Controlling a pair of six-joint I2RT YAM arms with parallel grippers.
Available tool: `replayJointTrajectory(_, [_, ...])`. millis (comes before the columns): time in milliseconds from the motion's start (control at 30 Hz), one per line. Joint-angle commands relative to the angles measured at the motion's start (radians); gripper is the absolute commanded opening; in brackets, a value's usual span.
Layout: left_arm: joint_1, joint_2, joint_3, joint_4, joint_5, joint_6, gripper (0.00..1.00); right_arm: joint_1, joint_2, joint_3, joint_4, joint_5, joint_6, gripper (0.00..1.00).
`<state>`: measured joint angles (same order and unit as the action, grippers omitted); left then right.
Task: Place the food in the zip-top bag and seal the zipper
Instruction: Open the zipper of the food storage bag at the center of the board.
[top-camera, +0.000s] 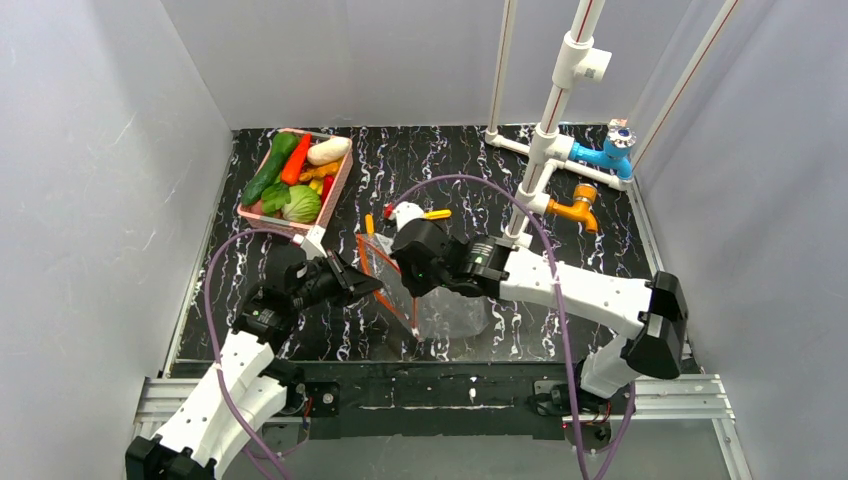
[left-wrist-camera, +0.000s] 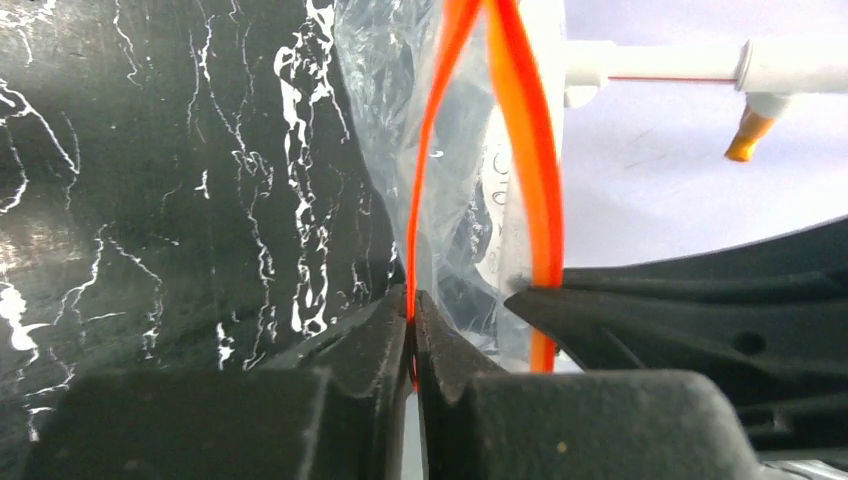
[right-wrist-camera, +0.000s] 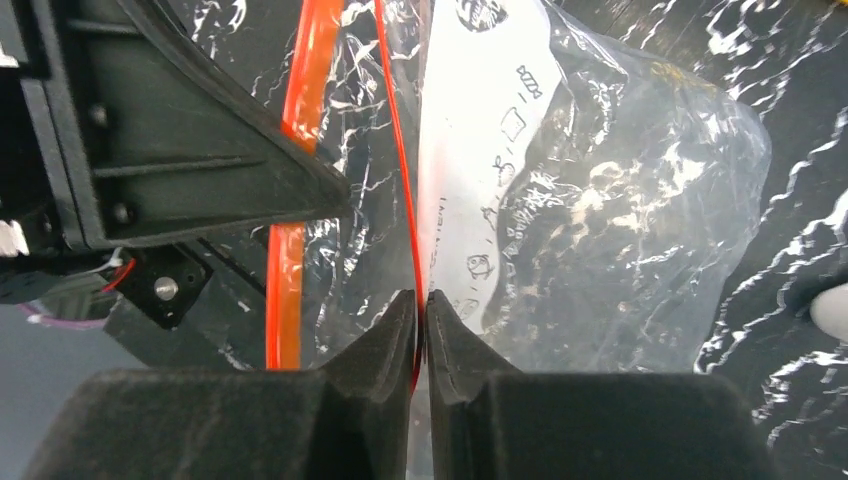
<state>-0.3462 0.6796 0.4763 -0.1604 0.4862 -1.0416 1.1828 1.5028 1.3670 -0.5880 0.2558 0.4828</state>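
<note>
The clear zip-top bag (top-camera: 455, 312) lies mid-table with its mouth pulled apart. My left gripper (left-wrist-camera: 412, 312) is shut on one lip of the orange-red zipper (left-wrist-camera: 425, 150). The other lip (left-wrist-camera: 535, 180) runs behind the right gripper's black body. My right gripper (right-wrist-camera: 421, 305) is starting to open around the thin orange lip (right-wrist-camera: 398, 130), and the bag's white label (right-wrist-camera: 480, 150) lies just beyond it. From above, the left gripper (top-camera: 378, 288) and right gripper (top-camera: 408, 283) face each other across the zipper (top-camera: 373, 263). The food sits in the pink basket (top-camera: 254, 213): cabbage (top-camera: 302, 204), cucumber (top-camera: 270, 165), white radish (top-camera: 328, 150).
Two yellow-handled screwdrivers (top-camera: 437, 213) lie just behind the bag. A white pipe frame (top-camera: 545, 140) with a blue valve (top-camera: 612, 150) and an orange tap (top-camera: 580, 205) stands at the back right. Grey walls enclose the table.
</note>
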Motion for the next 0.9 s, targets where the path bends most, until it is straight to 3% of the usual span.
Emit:
replayJointTrajectory(0, [0.003, -0.017, -0.022, 0.04, 0.043, 0.015, 0.0, 0.067, 0.091, 0.177, -0.191, 0.247, -0.02, 0.23])
replayJointTrajectory(133, [0.003, -0.068, -0.031, 0.04, 0.033, 0.007, 0.0, 0.142, 0.195, 0.331, -0.368, 0.448, -0.011, 0.5])
replayJointTrajectory(233, [0.002, -0.086, -0.027, 0.025, 0.031, 0.005, 0.0, 0.18, 0.277, 0.449, -0.488, 0.557, 0.001, 0.62])
replayJointTrajectory(333, [0.003, -0.094, -0.019, 0.0, 0.03, 0.001, 0.0, 0.201, 0.356, 0.543, -0.582, 0.604, 0.0, 0.61])
replayJointTrajectory(400, [0.001, -0.099, -0.021, -0.004, 0.03, -0.012, 0.0, 0.212, 0.377, 0.565, -0.574, 0.586, -0.022, 0.6])
replayJointTrajectory(500, [0.003, -0.1, -0.019, -0.01, 0.03, -0.016, 0.0, 0.229, 0.389, 0.569, -0.548, 0.558, -0.028, 0.51])
replayJointTrajectory(667, [0.003, -0.096, -0.004, -0.026, 0.022, -0.01, 0.0, 0.244, 0.402, 0.566, -0.522, 0.558, -0.021, 0.5])
replayJointTrajectory(867, [0.003, -0.079, -0.003, -0.024, 0.015, -0.019, 0.0, 0.246, 0.453, 0.577, -0.523, 0.588, -0.043, 0.31])
